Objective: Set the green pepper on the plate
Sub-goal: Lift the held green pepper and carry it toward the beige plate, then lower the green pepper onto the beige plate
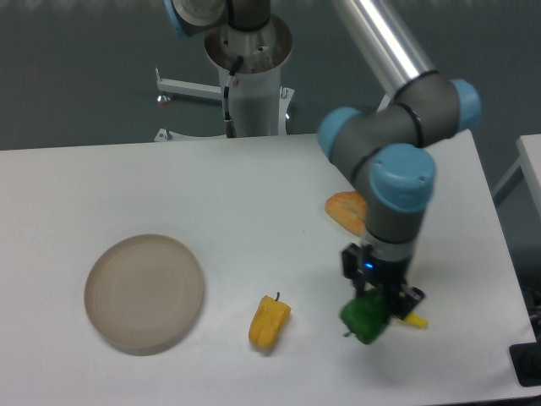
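The green pepper (365, 318) is a small glossy dark-green lump over the front right of the table. My gripper (372, 311) comes down on it from above and is shut on it; it is lifted clear of the table. The plate (144, 293) is a round beige-grey disc at the front left, with nothing on it, far to the left of the gripper.
A yellow pepper (269, 321) lies between the plate and the gripper. An orange-yellow slice-like object (345, 209) lies behind the gripper, partly hidden by the arm. A small yellow piece (415, 320) shows right of the gripper. The arm's base (250, 76) stands at the back.
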`<state>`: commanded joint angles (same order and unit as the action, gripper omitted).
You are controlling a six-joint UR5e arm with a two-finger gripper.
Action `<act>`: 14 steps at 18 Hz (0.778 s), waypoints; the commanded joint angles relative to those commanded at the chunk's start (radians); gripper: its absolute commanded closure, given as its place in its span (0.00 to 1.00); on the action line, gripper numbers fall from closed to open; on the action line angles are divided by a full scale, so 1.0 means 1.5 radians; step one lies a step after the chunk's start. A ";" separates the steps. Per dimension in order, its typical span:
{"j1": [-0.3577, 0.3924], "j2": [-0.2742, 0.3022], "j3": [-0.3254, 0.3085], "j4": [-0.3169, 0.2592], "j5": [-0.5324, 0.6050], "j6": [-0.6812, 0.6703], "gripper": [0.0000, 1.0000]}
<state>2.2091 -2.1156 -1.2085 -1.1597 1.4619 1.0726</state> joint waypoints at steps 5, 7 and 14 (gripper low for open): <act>-0.078 0.055 -0.041 0.000 0.000 -0.130 0.64; -0.105 0.057 -0.048 0.001 0.002 -0.182 0.64; -0.171 0.046 -0.096 0.079 -0.002 -0.249 0.64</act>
<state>1.9529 -2.0463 -1.3528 -1.0417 1.4589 0.6995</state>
